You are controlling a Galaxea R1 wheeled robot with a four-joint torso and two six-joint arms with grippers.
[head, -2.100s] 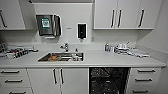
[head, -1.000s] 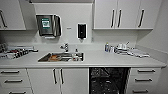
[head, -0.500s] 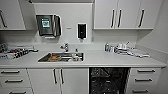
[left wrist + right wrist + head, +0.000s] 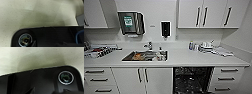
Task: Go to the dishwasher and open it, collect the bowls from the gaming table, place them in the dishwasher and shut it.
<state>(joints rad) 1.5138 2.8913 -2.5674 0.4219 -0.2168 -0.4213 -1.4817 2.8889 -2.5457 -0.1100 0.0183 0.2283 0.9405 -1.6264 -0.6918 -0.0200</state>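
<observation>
From my remote seat: white cupboards and white counter, dark dishwasher interior, pale speckled floor beneath both wrists.

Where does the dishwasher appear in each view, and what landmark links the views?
Head view: the dishwasher stands open, dark racks showing, under the counter, right of the sink.
Left wrist view: not in it.
Right wrist view: not in it.
Shared landmark: both wrist views show pale speckled floor; nothing links them to the head view.

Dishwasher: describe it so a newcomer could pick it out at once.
Find the white counter with the sink. Below it, right of the sink, the dishwasher is a dark open bay showing racks. Its neighbours are white doors and handled drawers.
</observation>
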